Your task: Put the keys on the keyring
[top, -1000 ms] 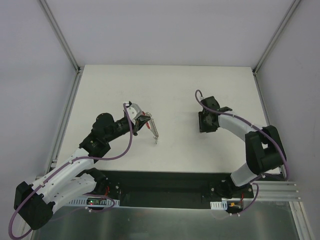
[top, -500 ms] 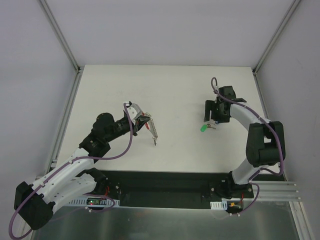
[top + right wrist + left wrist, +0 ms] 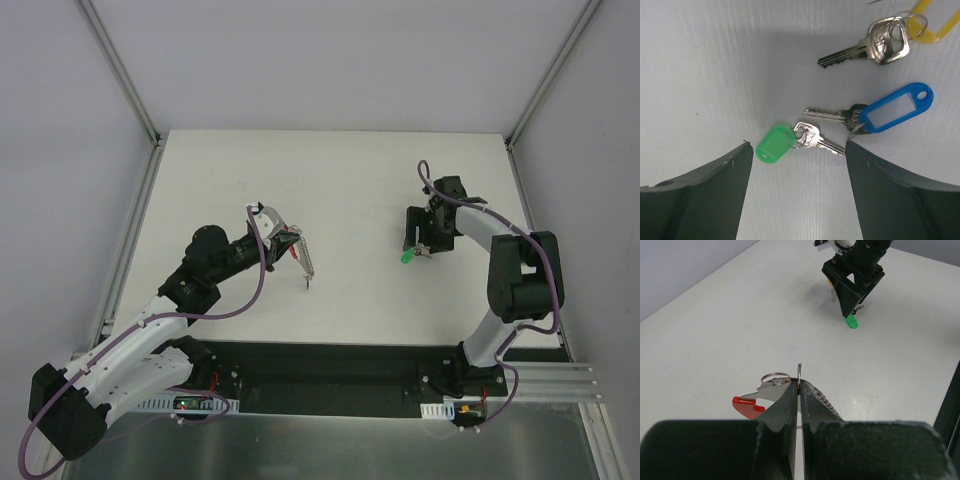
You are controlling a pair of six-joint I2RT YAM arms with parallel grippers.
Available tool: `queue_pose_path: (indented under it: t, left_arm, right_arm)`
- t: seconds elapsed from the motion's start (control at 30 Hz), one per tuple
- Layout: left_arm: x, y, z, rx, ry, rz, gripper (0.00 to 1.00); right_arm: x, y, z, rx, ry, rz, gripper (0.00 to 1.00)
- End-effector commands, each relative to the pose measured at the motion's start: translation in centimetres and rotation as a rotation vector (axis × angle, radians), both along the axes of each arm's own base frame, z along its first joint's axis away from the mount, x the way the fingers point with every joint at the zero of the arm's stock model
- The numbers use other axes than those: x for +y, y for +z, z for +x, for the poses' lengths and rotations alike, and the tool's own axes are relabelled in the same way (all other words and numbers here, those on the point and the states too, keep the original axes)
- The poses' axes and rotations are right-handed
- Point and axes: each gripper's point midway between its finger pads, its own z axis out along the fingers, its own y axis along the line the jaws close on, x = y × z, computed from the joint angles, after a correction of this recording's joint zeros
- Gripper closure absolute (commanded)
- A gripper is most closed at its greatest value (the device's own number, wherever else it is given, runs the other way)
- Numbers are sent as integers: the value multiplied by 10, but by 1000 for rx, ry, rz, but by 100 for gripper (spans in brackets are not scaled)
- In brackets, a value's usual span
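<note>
Green-tagged key (image 3: 775,145) lies flat, blue-tagged key (image 3: 894,108) just beside it, yellow-tagged key (image 3: 885,40) slightly further off. Keyring (image 3: 767,392), grey with a red loop, sits well apart from the green-tagged key, pinched in the left gripper (image 3: 799,390).

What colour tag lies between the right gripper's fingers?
Green tag; right wrist view shows it best.

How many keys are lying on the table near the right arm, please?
3, all on the table in the right wrist view: the green-tagged key at centre, the blue-tagged key to its right, the yellow-tagged key at the top right. None seems hidden.
</note>
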Motion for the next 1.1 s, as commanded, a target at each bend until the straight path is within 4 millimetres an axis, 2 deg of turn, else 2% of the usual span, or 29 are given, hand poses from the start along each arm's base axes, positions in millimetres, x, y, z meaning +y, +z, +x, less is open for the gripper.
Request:
queue_pose_path:
  t: [0.0,0.17,0.4,0.67,0.87,0.93,1.03,1.07]
  left_arm:
    - [-3,30,1,-70,-23,-50,100]
    - [-3,32,0,-74,-24,-54,100]
    - [-3,32,-1,-73,-29,-55,100]
    - [-3,31,-1,-70,-30,-56,100]
    - [-3,31,-1,-68,-30,-56,100]
    - [-4,31,-1,-66,-33,-55,100]
    - [-3,32,-1,-69,-32,-57,100]
    - [-3,32,-1,-69,-30,-56,100]
  right_arm:
    - [4,0,-7,26,3,29,23]
    - [6,-4,-16,40,10,34,28]
    - [27,-11,-31,70,72,40,35]
    - [53,3,-35,49,98,57,43]
    - [82,13,-42,40,164,95,49]
    - [83,18,-41,30,172,89,52]
    - [72,29,-31,-27,158,53,61]
    - [65,32,-26,-34,137,66,61]
